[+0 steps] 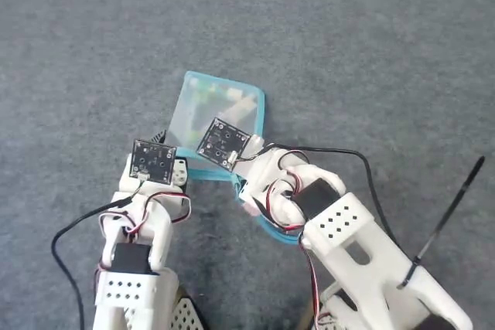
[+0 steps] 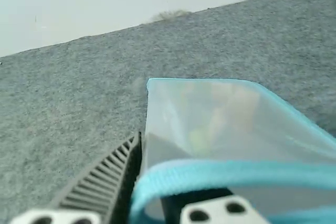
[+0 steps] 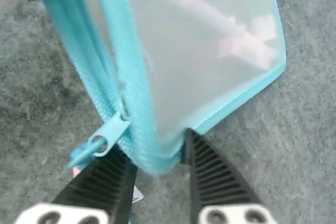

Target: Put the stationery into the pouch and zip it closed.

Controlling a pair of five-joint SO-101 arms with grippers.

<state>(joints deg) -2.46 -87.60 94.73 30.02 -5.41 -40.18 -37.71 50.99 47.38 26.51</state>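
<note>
Pouch [image 1: 220,110] on grey surface [image 1: 371,75], stationery [image 3: 236,40] dimly visible through its clear wall. Left gripper [image 2: 163,182] pinches 1 end of pouch's zipper edge. Right gripper [image 3: 157,148], jaws close together, grips other end. Zipper pull [image 3: 105,136] just beside right gripper, outside its jaws, so right arm is nearer. Zipper line runs from pull toward left gripper and looks closed. No readable print on pouch.

no readable text, labels or numbers
</note>
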